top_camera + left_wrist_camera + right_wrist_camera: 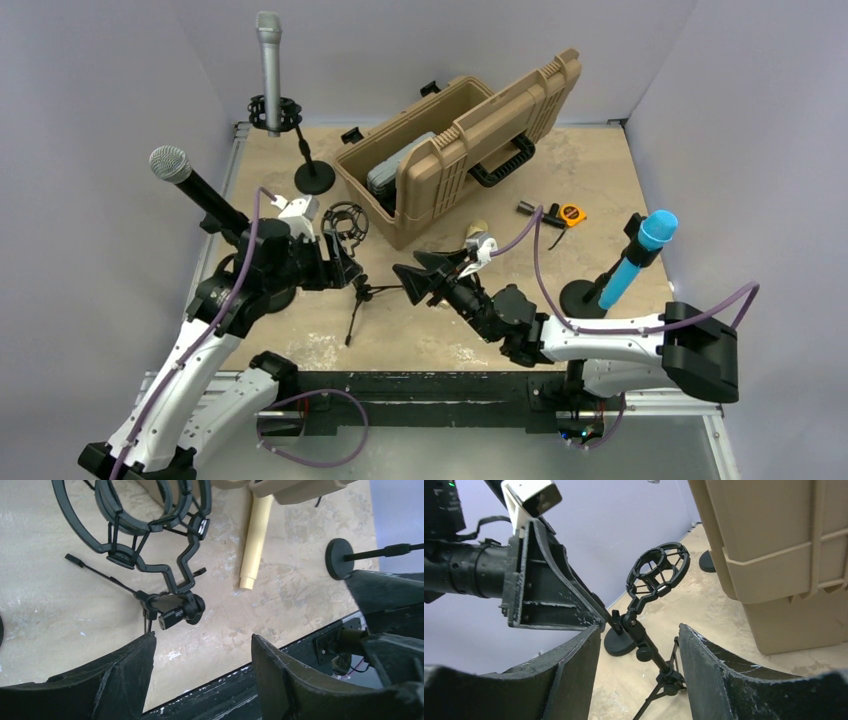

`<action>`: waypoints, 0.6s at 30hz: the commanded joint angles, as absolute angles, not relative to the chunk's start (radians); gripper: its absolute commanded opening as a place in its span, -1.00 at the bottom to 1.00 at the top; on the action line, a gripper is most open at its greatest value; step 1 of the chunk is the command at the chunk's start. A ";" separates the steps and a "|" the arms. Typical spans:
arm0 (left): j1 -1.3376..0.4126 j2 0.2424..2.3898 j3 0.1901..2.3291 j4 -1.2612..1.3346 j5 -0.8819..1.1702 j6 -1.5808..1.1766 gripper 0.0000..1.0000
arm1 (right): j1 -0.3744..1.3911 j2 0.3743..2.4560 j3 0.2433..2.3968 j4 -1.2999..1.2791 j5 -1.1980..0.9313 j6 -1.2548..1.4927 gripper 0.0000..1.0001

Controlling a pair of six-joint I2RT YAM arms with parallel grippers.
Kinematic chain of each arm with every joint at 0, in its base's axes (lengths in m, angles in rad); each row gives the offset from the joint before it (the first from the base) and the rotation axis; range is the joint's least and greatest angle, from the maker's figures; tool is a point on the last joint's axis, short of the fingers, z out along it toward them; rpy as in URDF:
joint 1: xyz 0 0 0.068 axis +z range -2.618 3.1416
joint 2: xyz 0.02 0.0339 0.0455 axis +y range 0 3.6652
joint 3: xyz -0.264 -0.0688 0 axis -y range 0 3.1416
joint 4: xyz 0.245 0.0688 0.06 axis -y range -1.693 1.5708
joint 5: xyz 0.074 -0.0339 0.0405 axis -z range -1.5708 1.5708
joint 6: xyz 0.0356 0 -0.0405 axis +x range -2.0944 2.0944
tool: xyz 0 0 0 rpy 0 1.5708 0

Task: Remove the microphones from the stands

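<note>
From above, the left arm hides most of the stand under the black microphone [190, 180] at the desk's [600, 170] left edge. The tripod [362, 295] stands between the left pincer [352, 270] and right pincer [402, 285]. A cream microphone [478, 232] lies beside the open case [460, 150], partly covered by the right wrist.

Left wrist: the fingers are apart and grip nothing. The shock mount [175, 572] is cut off at the top, and the case hides the cream microphone's head.

Right wrist: the fingers are apart, with the tripod's pole seen beyond them.

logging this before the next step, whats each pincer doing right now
left pincer: open, holding nothing
right pincer: open, holding nothing
</note>
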State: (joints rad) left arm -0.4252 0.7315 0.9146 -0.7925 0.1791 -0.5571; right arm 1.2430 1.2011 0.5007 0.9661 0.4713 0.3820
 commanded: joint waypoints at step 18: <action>-0.440 0.921 0.801 -0.558 -0.026 -0.508 -0.16 | 1.226 1.056 0.435 0.964 0.526 0.415 0.16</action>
